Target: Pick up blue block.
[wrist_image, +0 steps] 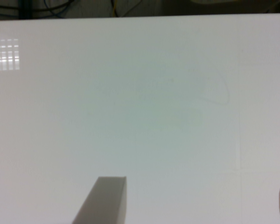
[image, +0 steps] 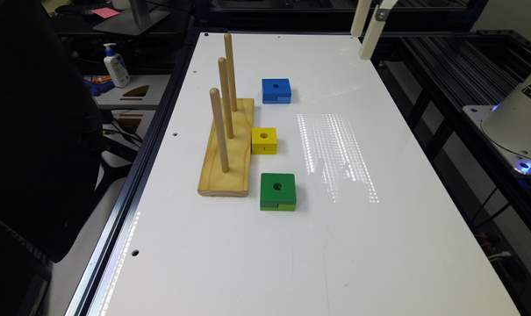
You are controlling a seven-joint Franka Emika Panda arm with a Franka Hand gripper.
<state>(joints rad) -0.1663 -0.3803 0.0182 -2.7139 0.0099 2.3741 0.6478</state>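
Note:
The blue block (image: 276, 90) lies flat on the white table (image: 335, 245), a small round hole in its top and a notch in its near side. It sits just off the far end of the wooden peg base. My gripper (image: 360, 45) hangs in the air above the table's far edge, toward the exterior view's right and well away from the blue block. In the wrist view the gripper (wrist_image: 193, 205) is open, its two fingers (wrist_image: 105, 200) standing wide apart over bare white tabletop with nothing between them.
A wooden base (image: 227, 149) with three upright pegs runs along the exterior view's left. Beside it lie a yellow block (image: 264, 140) and a green block (image: 278, 191). The robot's white base (image: 519, 123) stands off the table on the right, and a dark chair (image: 37, 131) on the left.

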